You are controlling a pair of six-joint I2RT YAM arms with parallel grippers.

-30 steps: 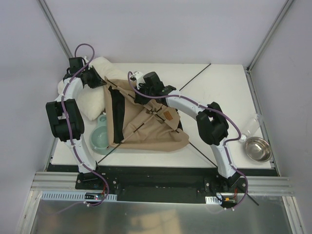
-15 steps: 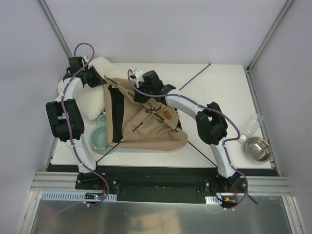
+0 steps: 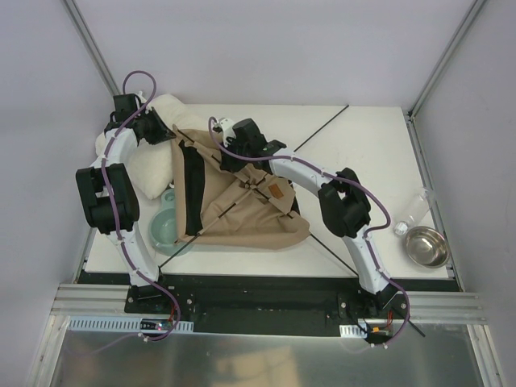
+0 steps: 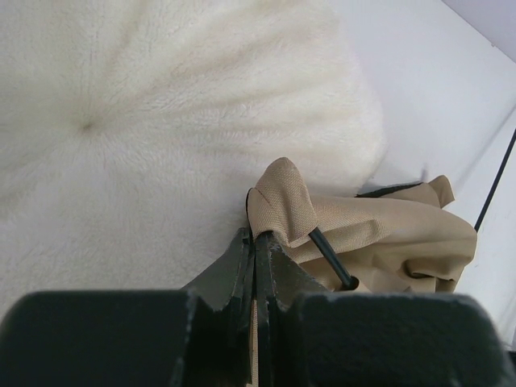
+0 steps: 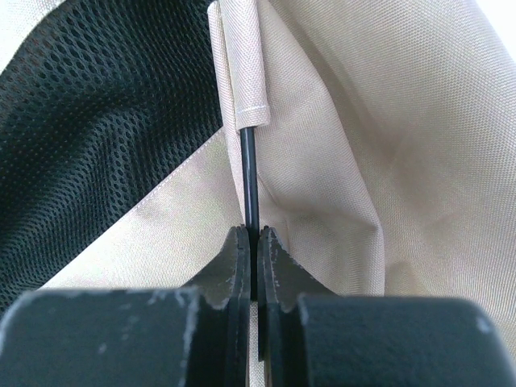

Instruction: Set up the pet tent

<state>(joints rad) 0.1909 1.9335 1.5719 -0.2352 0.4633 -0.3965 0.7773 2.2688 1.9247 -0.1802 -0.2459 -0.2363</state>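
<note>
The tan pet tent lies collapsed on the white table, with its black mesh panel on the left and a brown label patch. My left gripper is shut on a tan fabric corner of the tent beside the cushion. A black pole end enters the fabric next to it. My right gripper is shut on a thin black pole that runs into a tan sleeve; black mesh lies to its left. The white ball is not visible.
A white fluffy cushion lies at the back left, also in the left wrist view. A pale green bowl sits by the tent's left edge. A steel bowl and a clear bottle stand at the right. A long black pole crosses the table.
My right gripper has barely moved, and the tent fabric has shifted slightly with it. The left arm has stayed put.
</note>
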